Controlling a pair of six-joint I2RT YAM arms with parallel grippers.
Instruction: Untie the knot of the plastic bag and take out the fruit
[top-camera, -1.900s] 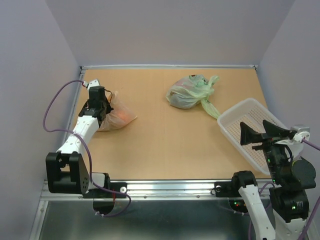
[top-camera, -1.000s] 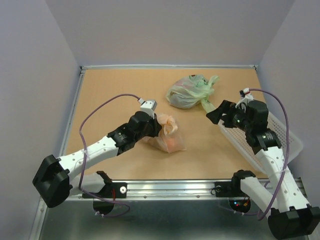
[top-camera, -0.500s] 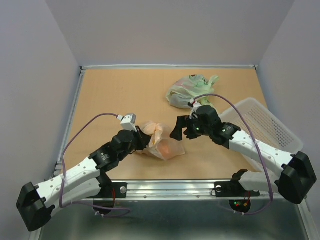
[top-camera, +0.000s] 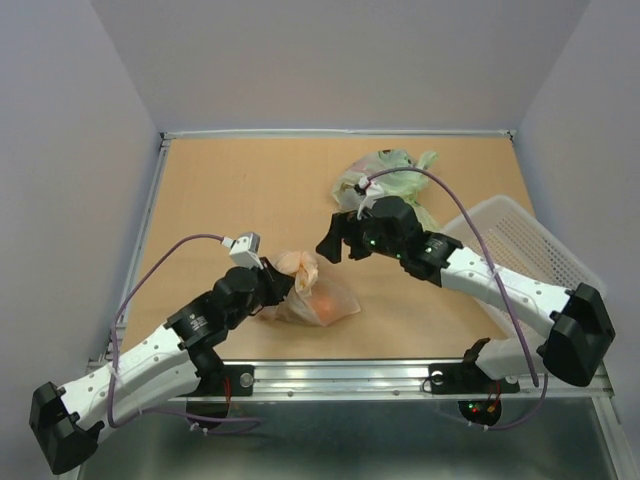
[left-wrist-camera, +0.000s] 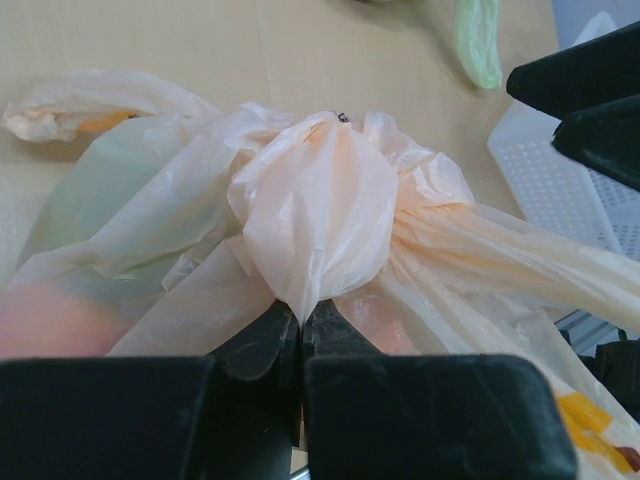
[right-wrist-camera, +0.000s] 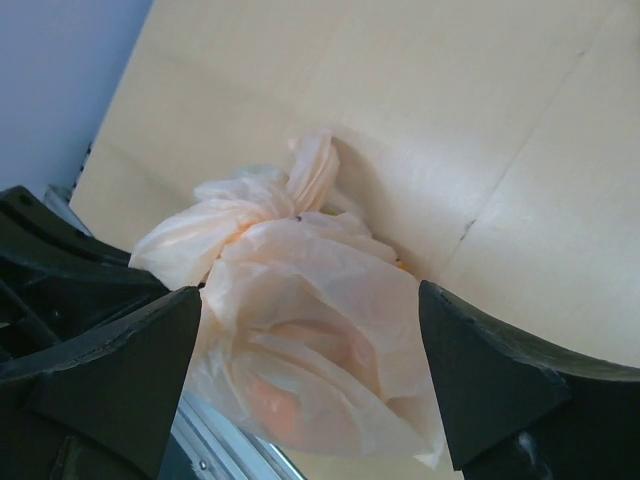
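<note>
The peach-orange plastic bag (top-camera: 318, 296) lies near the table's front middle, with an orange fruit (top-camera: 327, 304) showing through it. Its knot (top-camera: 303, 264) sits at the bag's upper left. My left gripper (top-camera: 283, 284) is shut on a fold of the plastic bag just under the knot (left-wrist-camera: 318, 195), its jaws pinched together on the film (left-wrist-camera: 300, 312). My right gripper (top-camera: 334, 243) hovers open just up and right of the knot. In the right wrist view the right gripper (right-wrist-camera: 310, 295) straddles the plastic bag (right-wrist-camera: 320, 330) without touching it, the knot (right-wrist-camera: 285, 195) lying beyond.
A pale green bag (top-camera: 382, 182) lies at the back, behind the right arm. A white perforated basket (top-camera: 525, 245) sits at the right edge. Grey walls close in the table on three sides.
The left arm carried the peach bag from the far left to the front middle. The right arm swung in from over the basket, and its open gripper now hovers by the knot.
</note>
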